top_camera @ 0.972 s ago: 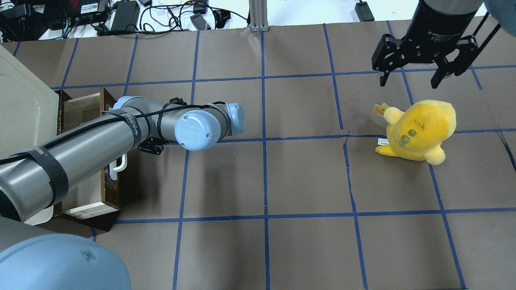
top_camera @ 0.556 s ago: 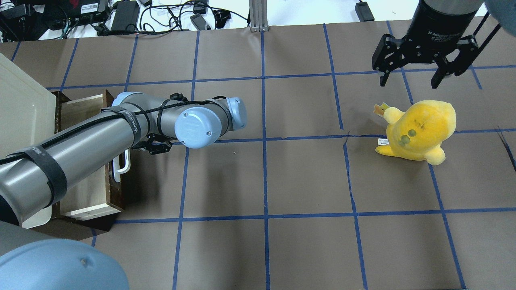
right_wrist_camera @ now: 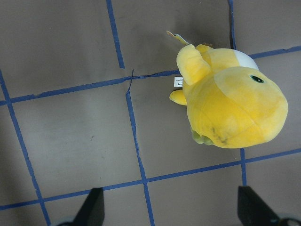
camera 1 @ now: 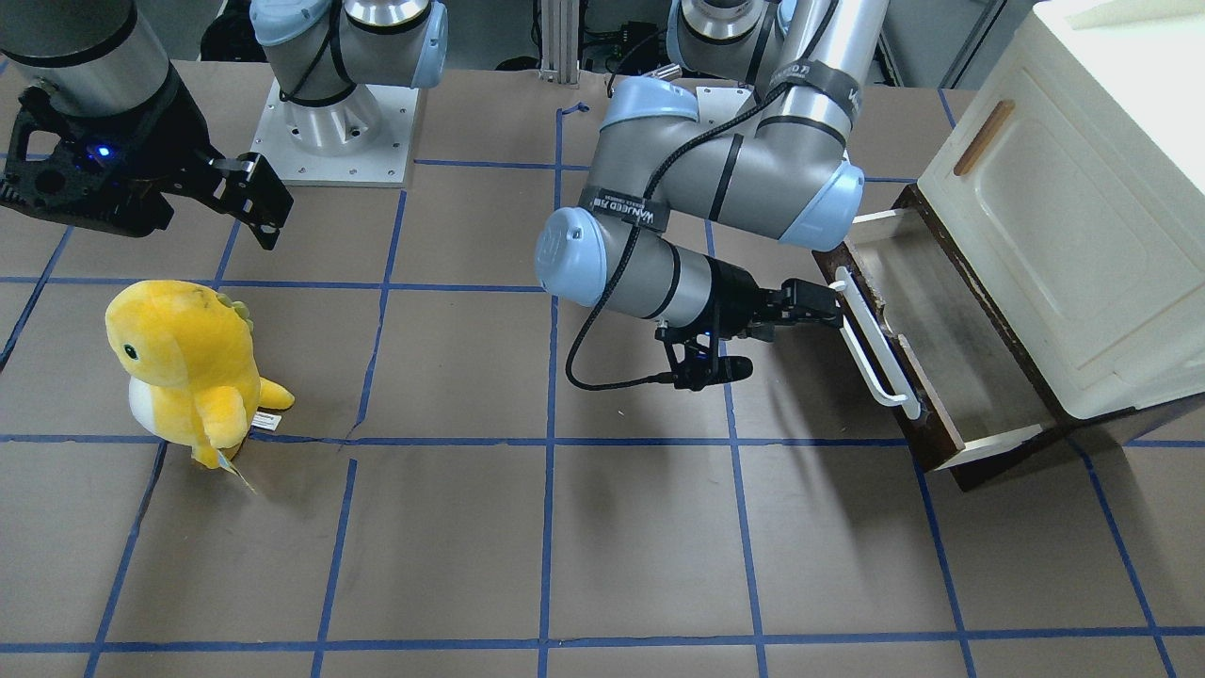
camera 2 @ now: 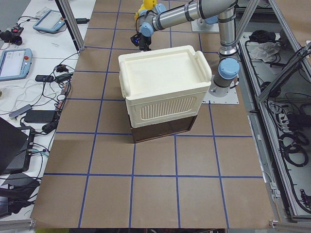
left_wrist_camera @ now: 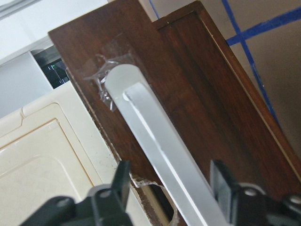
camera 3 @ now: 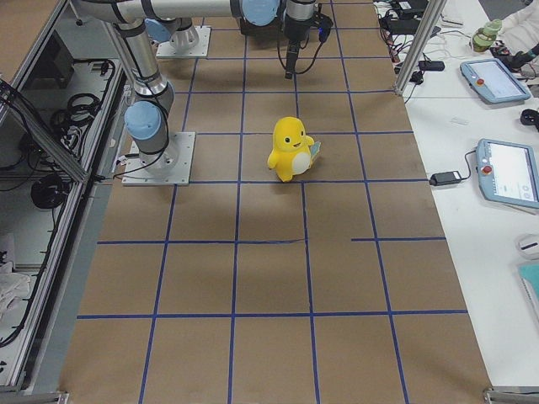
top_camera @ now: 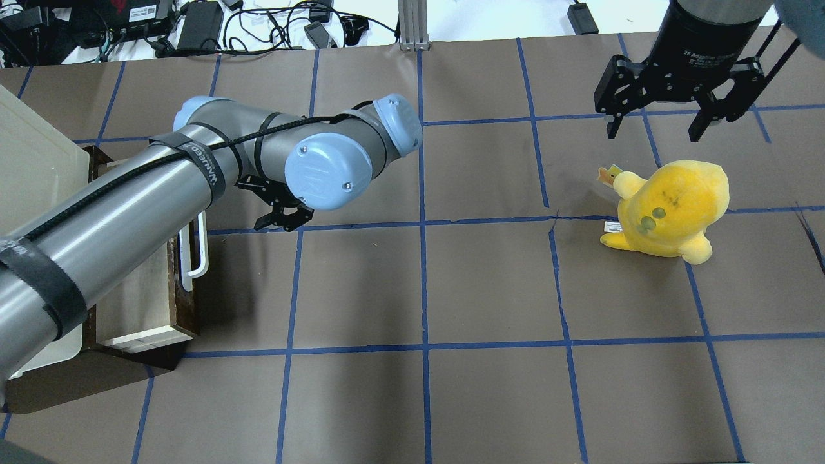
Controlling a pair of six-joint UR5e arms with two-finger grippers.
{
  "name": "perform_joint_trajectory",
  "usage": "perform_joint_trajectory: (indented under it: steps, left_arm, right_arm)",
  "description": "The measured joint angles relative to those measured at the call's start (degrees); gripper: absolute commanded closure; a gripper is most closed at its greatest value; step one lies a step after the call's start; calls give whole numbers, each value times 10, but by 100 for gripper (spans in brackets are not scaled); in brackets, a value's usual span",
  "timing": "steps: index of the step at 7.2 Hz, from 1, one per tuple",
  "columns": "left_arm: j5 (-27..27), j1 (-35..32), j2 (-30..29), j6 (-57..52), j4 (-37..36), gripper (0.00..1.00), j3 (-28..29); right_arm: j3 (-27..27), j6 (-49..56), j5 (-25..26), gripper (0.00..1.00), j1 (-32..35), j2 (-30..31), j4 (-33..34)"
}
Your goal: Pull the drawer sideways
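Note:
The drawer point(camera 1: 951, 348) stands pulled out from under the cream cabinet point(camera 1: 1083, 235). It has a dark brown front and a long white bar handle point(camera 1: 871, 353). In the overhead view the drawer point(top_camera: 145, 303) lies at the left edge, partly under my left arm, with the handle point(top_camera: 201, 248) showing. My left gripper point(camera 1: 836, 309) is open and empty, just off the handle's far end and not touching it. In the left wrist view the handle point(left_wrist_camera: 160, 141) runs between the open fingers point(left_wrist_camera: 117, 188). My right gripper point(top_camera: 657, 129) is open and empty, high at the far right.
A yellow plush toy point(top_camera: 670, 206) stands on the table below my right gripper; it also shows in the right wrist view point(right_wrist_camera: 230, 108). The cabinet point(top_camera: 32, 180) fills the left edge. Brown paper with blue tape lines covers the table point(top_camera: 425, 290).
The drawer slid out a little further. My left gripper then came off the handle and moved back to the right and away. The right arm has not moved.

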State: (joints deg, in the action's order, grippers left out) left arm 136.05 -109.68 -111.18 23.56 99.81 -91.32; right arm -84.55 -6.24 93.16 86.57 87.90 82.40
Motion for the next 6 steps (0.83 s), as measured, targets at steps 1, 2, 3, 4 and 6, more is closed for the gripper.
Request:
perform_joint_trajectory:
  steps: [1, 2, 3, 4, 6]
  left_arm:
    - [-104, 1, 29, -12, -12, 0, 31]
    - [-196, 8, 63, -20, -36, 0, 51]
    - [-270, 24, 99, -31, -55, 0, 61]
    - [-336, 54, 135, -61, -61, 0, 64]
    - [-420, 121, 197, -121, -61, 0, 66]
  right_arm:
    - [0, 0, 0, 0, 0, 0, 0]
    - [0, 0, 0, 0, 0, 0, 0]
    - [0, 0, 0, 0, 0, 0, 0]
    - [0, 0, 0, 0, 0, 0, 0]
    - [0, 0, 0, 0, 0, 0, 0]
